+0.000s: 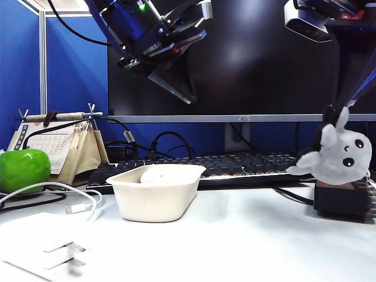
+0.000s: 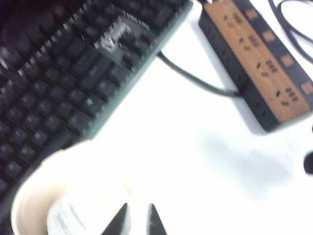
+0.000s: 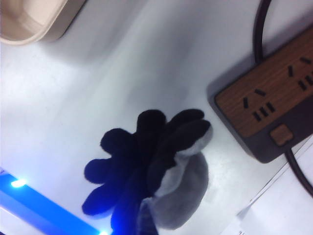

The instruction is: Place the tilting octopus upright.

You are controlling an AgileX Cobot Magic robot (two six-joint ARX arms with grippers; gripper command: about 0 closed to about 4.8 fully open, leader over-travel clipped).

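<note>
A white table (image 1: 247, 235) spreads across the exterior view, its broad middle and front bare between a white tray (image 1: 157, 200) at about 7 o'clock of centre and a black power strip with a wood-look top (image 1: 342, 198) at 3 o'clock. Along the table's back edge runs a black keyboard (image 1: 235, 166) beneath a dark monitor (image 1: 247, 59), the tray standing just in front of the keyboard's left half. The left gripper (image 2: 134, 221) hangs high at 11 o'clock in the exterior view, well above the tray; its wrist camera looks down into the tray's rim, the two finger tips standing a little apart with nothing between them. The right gripper (image 1: 332, 113) comes down at 3 o'clock, closed on the octopus (image 1: 339, 154), which hangs in the air in front of the power strip with its face toward the camera and body tilted. From the right wrist, the octopus (image 3: 156, 171) shows dark tentacles fanned over open tabletop, with the power strip (image 3: 266, 112) near and the tray's corner (image 3: 34, 24) well apart. A green apple (image 1: 23, 169) and a white plug adapter (image 1: 44, 247) sit at the left edge.
</note>
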